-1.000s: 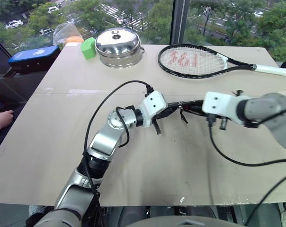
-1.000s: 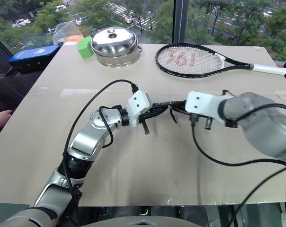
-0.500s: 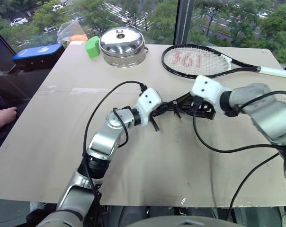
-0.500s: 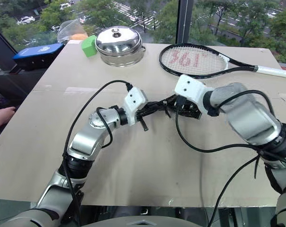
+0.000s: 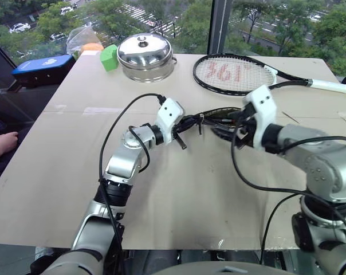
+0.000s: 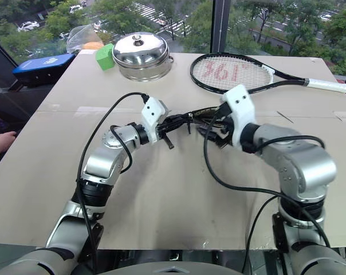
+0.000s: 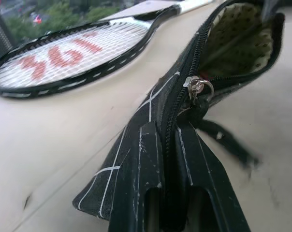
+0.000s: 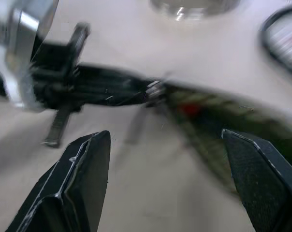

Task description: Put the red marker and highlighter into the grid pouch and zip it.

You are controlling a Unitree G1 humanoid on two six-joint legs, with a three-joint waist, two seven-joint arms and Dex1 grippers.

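The grid pouch (image 7: 151, 159) is black fabric crossed by thin white lines, with a pale dotted lining showing inside its gaping mouth. Its zipper is closed along the part near the left claw and open beyond the metal slider (image 7: 197, 87), from which a black pull cord (image 7: 223, 140) trails down. A spot of red shows inside the opening in the right wrist view, too blurred to identify. The pouch is held above the middle of the bench (image 5: 58, 172), its long axis running roughly across the bench from left to right, with the zipper edge upward and the open end toward the right arm.

The left claw (image 5: 187, 121) is clamped together on the pouch's closed end, its fingers (image 7: 146, 203) pinching the fabric on either side of the zipper. The right claw (image 8: 165, 183) has its fingers spread wide apart, facing the pouch's side near the slider and gripping nothing.

Further back on the bench lie a tennis racket (image 5: 236, 71), a steel lidded pot (image 5: 145, 54) and a green block (image 5: 108, 57).
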